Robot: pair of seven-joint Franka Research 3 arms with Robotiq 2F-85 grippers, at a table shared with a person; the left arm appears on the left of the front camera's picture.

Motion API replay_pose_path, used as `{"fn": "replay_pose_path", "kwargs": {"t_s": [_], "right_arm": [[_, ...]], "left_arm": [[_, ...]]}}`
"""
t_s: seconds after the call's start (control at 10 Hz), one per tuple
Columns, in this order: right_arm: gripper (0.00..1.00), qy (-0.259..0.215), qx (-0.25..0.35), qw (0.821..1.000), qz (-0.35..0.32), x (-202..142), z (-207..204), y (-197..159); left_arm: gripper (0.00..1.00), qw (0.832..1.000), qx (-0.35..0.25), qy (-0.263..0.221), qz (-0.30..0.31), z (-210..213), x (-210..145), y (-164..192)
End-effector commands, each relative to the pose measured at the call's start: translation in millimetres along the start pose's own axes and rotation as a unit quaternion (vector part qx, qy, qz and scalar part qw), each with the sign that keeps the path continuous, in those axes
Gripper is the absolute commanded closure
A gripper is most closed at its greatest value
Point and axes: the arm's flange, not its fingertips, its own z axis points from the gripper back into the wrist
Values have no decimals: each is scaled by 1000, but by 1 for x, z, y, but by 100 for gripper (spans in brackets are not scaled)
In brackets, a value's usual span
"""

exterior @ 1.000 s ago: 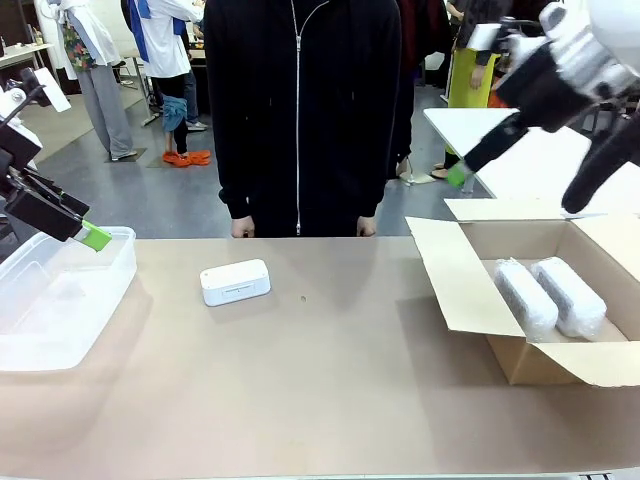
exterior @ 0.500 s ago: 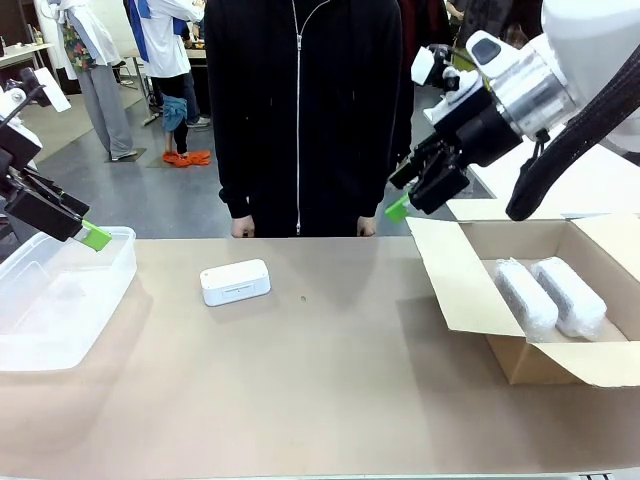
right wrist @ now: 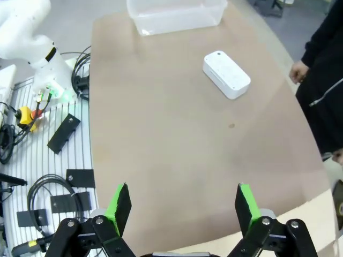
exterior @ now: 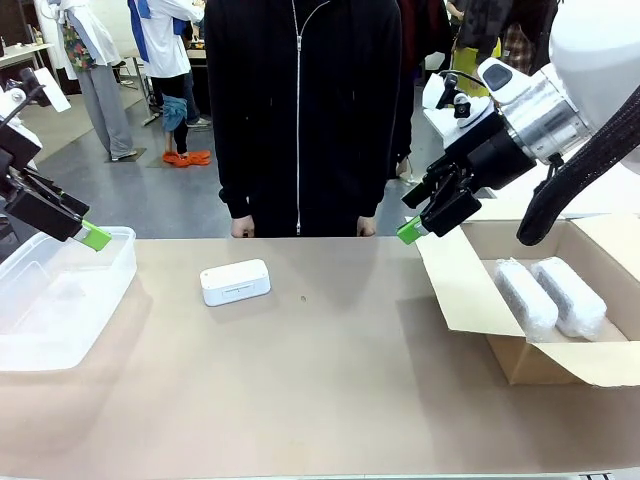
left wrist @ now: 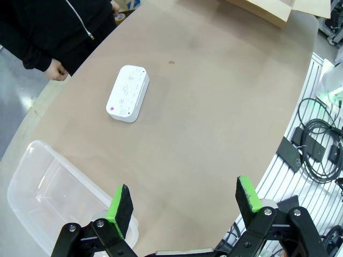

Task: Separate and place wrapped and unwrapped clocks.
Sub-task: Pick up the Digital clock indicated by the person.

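Note:
The unwrapped clock (exterior: 235,282), smooth white plastic, lies on the table left of centre, in front of the person; it also lies far ahead in both wrist views (left wrist: 127,93) (right wrist: 226,74). Two bubble-wrapped clocks (exterior: 527,298) (exterior: 570,295) lie side by side inside the open cardboard box (exterior: 470,290) at the right. My right gripper (exterior: 425,222) hangs open and empty above the box's left flap, well right of the unwrapped clock. My left gripper (exterior: 88,232) is open and empty over the far edge of the clear plastic bin (exterior: 60,330). Green pads (left wrist: 120,203) (right wrist: 244,202) stand wide apart.
A person in a black zip jacket (exterior: 300,110) stands at the far edge, hands at the table rim. The clear bin (left wrist: 48,193) (right wrist: 177,13) holds nothing. Cables and black parts (right wrist: 59,134) lie off the table's side. The brown tabletop (exterior: 320,390) is bare in the middle.
My right arm swung down and left from high above the box to its left flap, then settled slightly right. The left arm and all three clocks stayed put.

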Motion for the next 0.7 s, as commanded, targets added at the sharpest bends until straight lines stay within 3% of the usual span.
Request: {"fn": "replay_pose_path", "kwargs": {"t_s": [0.0, 0.6], "right_arm": [[0, 4, 15, 1000, 7, 4, -2, -5], [0, 4, 15, 1000, 7, 4, -2, -5]], "left_arm": [[0, 1000, -7, -3, 1, -1, -1, 0], [0, 1000, -7, -3, 1, -1, -1, 0]]}}
